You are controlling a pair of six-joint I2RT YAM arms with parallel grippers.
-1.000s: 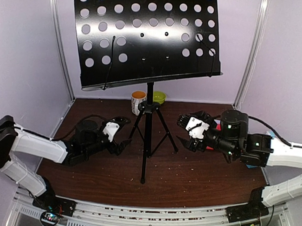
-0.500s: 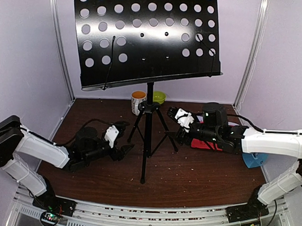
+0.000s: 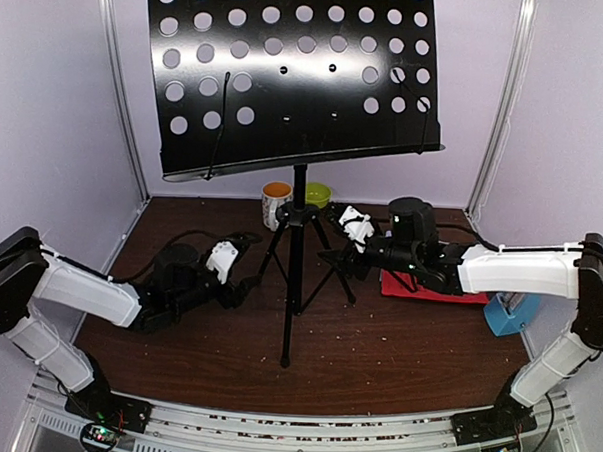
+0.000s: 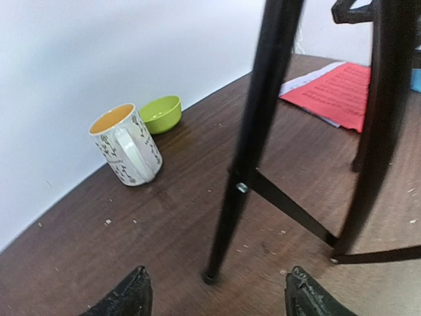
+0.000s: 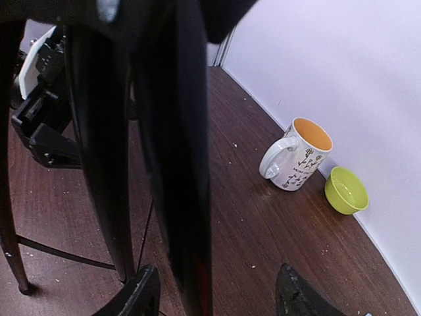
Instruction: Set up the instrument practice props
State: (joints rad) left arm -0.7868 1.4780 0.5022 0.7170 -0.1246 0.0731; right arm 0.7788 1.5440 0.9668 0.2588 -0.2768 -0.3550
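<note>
**Item 1: left pincer** (image 4: pixel 217 295). Released. We are seeing its two fingers (image 4: pixel 131 297) standing wide apart low over the table (image 3: pixel 376 349), grasping nothing. The foot of one tripod leg (image 4: pixel 250 145) is resting just ahead of the gap, touching neither finger.

**Item 2: right pincer** (image 5: pixel 216 293). Released. Its fingertips are standing either side of a second tripod leg (image 5: pixel 187 164), with a gap showing on both sides. We are seeing no contact.

**Item 3: music stand** (image 3: pixel 296 121). Black, standing upright on its tripod between the two pincers. Its perforated desk is tilting high above both.

**Item 4: sheet-music pages** (image 4: pixel 335 92). A red sheet is lying flat on a pale one, ahead and to the right of the left pincer, beyond the tripod legs. In the top view the pages are lying beneath the right arm, behind that pincer.

**Item 5: metronome** (image 3: pixel 506 313). Light blue, sitting well behind the right pincer, beside its forearm and just past the pages' outer edge. We cannot tell anything about its cover.

**Item 6: mug** (image 4: pixel 125 145). White, orange inside, standing upright ahead and left of the left pincer and ahead and right of the right pincer.

**Item 7: green bowl** (image 4: pixel 161 113). Sitting just beside the mug, on its far side from the left pincer.
</note>
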